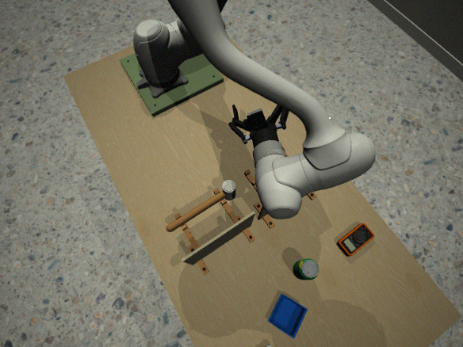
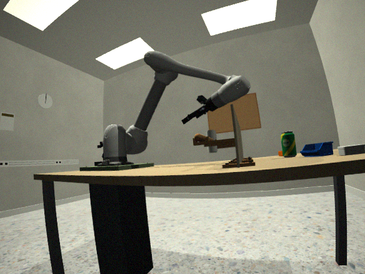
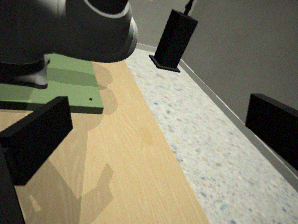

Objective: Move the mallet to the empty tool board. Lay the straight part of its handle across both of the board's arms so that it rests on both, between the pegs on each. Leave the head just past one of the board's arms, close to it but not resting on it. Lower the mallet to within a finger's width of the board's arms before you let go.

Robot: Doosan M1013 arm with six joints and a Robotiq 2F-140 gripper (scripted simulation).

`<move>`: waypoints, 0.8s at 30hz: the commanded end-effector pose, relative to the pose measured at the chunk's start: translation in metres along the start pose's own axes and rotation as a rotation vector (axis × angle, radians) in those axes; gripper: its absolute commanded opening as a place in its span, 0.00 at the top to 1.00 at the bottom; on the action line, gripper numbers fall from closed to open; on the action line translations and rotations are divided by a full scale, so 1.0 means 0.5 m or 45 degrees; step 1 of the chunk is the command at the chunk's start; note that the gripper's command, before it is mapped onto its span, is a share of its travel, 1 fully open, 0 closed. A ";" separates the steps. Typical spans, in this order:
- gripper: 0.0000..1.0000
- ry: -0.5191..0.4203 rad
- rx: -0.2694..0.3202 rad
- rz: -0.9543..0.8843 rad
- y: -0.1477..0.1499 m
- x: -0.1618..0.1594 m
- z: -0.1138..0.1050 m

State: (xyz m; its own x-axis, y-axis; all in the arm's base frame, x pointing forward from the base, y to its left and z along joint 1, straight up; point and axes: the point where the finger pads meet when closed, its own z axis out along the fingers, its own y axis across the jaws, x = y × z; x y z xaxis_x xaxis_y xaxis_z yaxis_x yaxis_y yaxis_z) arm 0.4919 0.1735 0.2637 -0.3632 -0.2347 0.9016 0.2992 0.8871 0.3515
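Note:
The mallet (image 1: 197,212) has a wooden handle and a grey head (image 1: 229,189). It lies across the two arms of a tool board whose upright panel (image 1: 219,238) stands near the table's middle; it also shows in the exterior view (image 2: 204,139). The second tool board (image 2: 234,116) stands just behind it, and my arm mostly hides it in the top view, where only some arm ends (image 1: 250,179) show. My gripper (image 1: 259,123) is open and empty, high above the table, well away from the mallet and pointing toward my base. In the wrist view its dark fingers, table, floor and my grey base on its green plate show.
An orange multimeter (image 1: 355,238), a green can (image 1: 306,268) and a blue bin (image 1: 288,314) sit on the table's near right part. My base stands on a green plate (image 1: 172,81). A white tray (image 2: 351,149) sits at the far right edge.

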 end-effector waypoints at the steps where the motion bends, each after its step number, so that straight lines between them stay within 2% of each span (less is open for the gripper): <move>1: 0.00 -0.002 0.000 -0.001 0.001 0.001 -0.001; 18: 0.00 -0.003 0.000 0.000 0.000 0.001 -0.001; 20: 0.00 -0.033 -0.012 0.028 -0.007 -0.001 -0.009; 24: 0.00 -0.192 -0.077 0.178 -0.047 -0.013 -0.055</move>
State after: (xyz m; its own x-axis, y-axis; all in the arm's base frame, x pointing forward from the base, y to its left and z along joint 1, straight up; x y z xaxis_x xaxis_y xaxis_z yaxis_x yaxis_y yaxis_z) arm 0.4990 0.1625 0.2608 -0.3932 -0.1677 0.9041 0.3381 0.8880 0.3117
